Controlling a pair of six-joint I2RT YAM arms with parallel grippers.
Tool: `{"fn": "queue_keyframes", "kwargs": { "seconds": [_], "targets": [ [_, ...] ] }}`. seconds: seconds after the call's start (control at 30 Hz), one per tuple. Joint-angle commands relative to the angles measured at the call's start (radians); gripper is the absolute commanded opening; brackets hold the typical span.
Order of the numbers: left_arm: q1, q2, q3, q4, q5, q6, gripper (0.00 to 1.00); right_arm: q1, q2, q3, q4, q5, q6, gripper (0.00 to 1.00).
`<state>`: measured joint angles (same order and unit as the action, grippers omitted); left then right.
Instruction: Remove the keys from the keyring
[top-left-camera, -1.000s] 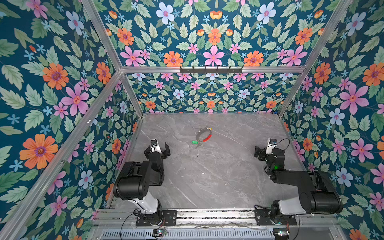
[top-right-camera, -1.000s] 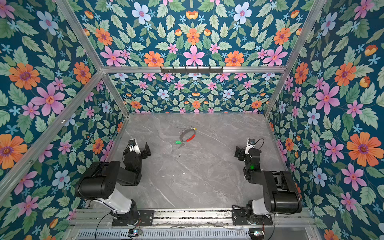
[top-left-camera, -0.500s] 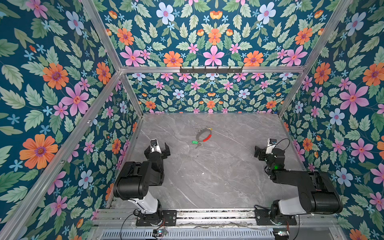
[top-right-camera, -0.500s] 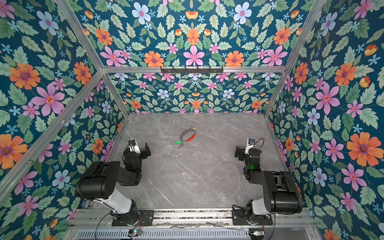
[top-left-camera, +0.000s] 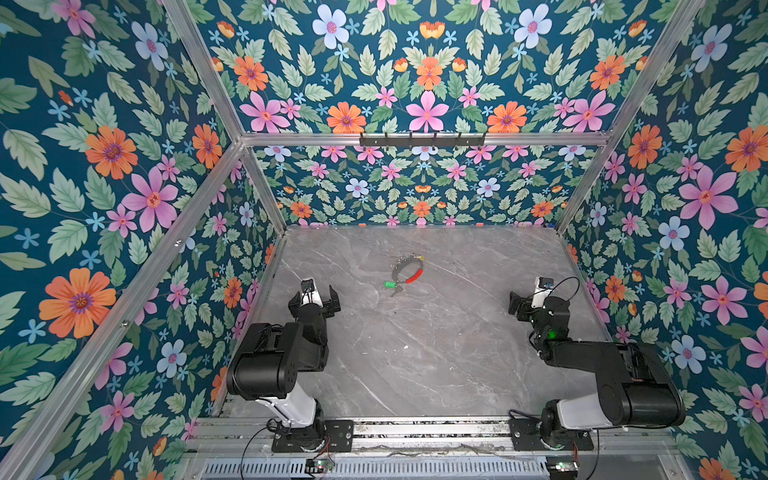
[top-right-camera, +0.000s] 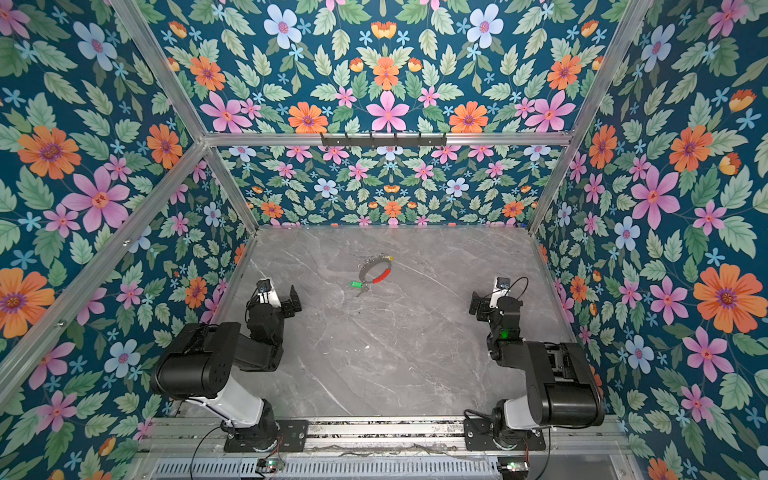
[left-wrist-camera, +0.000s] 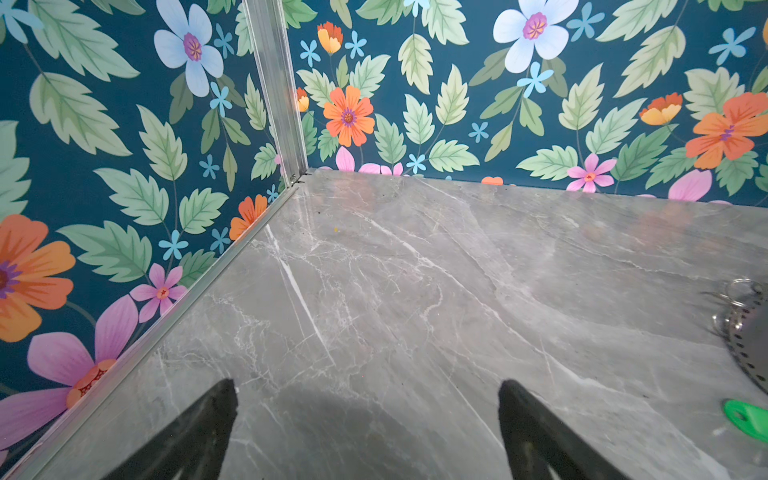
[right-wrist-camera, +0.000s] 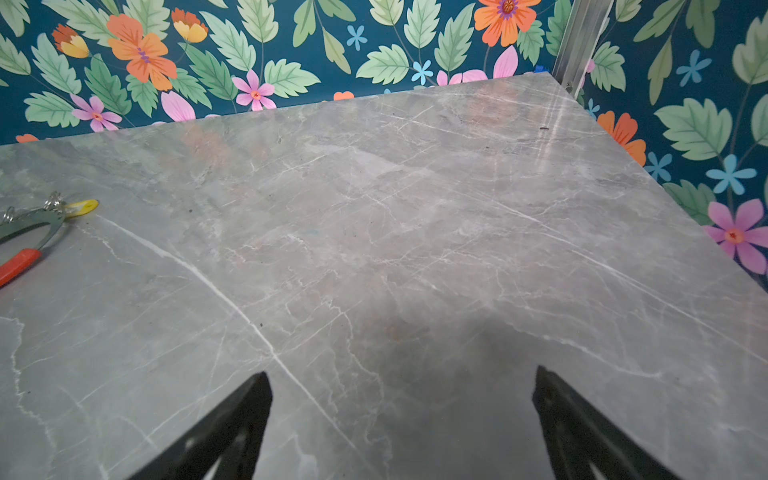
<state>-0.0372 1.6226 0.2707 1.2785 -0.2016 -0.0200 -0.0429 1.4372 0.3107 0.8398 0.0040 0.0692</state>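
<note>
Keyring (top-left-camera: 414, 276) flat on table (top-left-camera: 415, 357), centre, toward far wall; keys (top-left-camera: 389, 284) at its ends, green tag near, yellow tag far | left gripper (left-wrist-camera: 368, 388) jaws spread wide, empty, well apart from keyring | right gripper (right-wrist-camera: 402, 374) likewise spread, empty

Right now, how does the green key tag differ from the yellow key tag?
The green tag sits at the ring's near left edge; the yellow tag sits at its far right edge. Colour differs too, green tag against yellow tag. Both lie on the table, untouched.
</note>
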Motion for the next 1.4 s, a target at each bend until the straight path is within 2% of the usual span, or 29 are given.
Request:
{"fn": "queue_keyframes", "kwargs": {
  "seconds": [0.0, 0.63, 0.77, 0.93, 1.03, 1.1, 1.13, 1.2, 1.27, 1.3, 1.33, 1.37],
  "targets": [
    [0.0, -0.001, -0.001, 0.016, -0.002, 0.008, 1.0, 0.001, 0.0, 0.003, 0.032, 0.005, 0.001, 0.99],
    [0.002, -0.002, -0.002, 0.021, 0.001, 0.008, 1.0, -0.002, -0.002, 0.005, 0.033, 0.001, 0.006, 0.99],
    [-0.001, -0.094, -0.023, -0.02, -0.024, 0.002, 1.0, 0.002, -0.065, 0.033, -0.071, -0.004, -0.003, 0.99],
    [-0.001, -0.216, 0.031, -0.233, -0.101, -0.033, 1.0, 0.034, -0.166, 0.115, -0.319, 0.075, 0.018, 0.99],
    [-0.002, -0.28, 0.092, -0.392, -0.181, -0.121, 1.0, 0.086, -0.222, 0.165, -0.442, 0.215, 0.043, 0.99],
    [-0.001, -0.322, 0.137, -0.501, -0.241, -0.25, 1.0, 0.125, -0.257, 0.201, -0.514, 0.34, 0.074, 0.99],
    [-0.002, -0.341, 0.165, -0.56, -0.274, -0.336, 1.0, 0.129, -0.275, 0.221, -0.555, 0.366, 0.113, 0.99],
    [0.0, -0.369, 0.226, -0.727, -0.338, -0.516, 1.0, 0.127, -0.307, 0.246, -0.607, 0.348, 0.188, 0.99],
    [0.002, -0.397, 0.301, -1.001, -0.419, -0.774, 1.0, 0.127, -0.352, 0.246, -0.617, 0.227, 0.283, 0.99],
    [0.01, -0.408, 0.303, -0.993, -0.383, -0.761, 1.0, 0.126, -0.371, 0.248, -0.657, 0.225, 0.388, 0.99],
    [0.013, -0.422, 0.282, -0.929, -0.306, -0.684, 1.0, 0.119, -0.394, 0.256, -0.722, 0.246, 0.493, 0.99],
    [0.013, -0.439, 0.262, -0.899, -0.261, -0.679, 1.0, 0.101, -0.414, 0.258, -0.761, 0.2, 0.552, 0.99]
  ]
}}
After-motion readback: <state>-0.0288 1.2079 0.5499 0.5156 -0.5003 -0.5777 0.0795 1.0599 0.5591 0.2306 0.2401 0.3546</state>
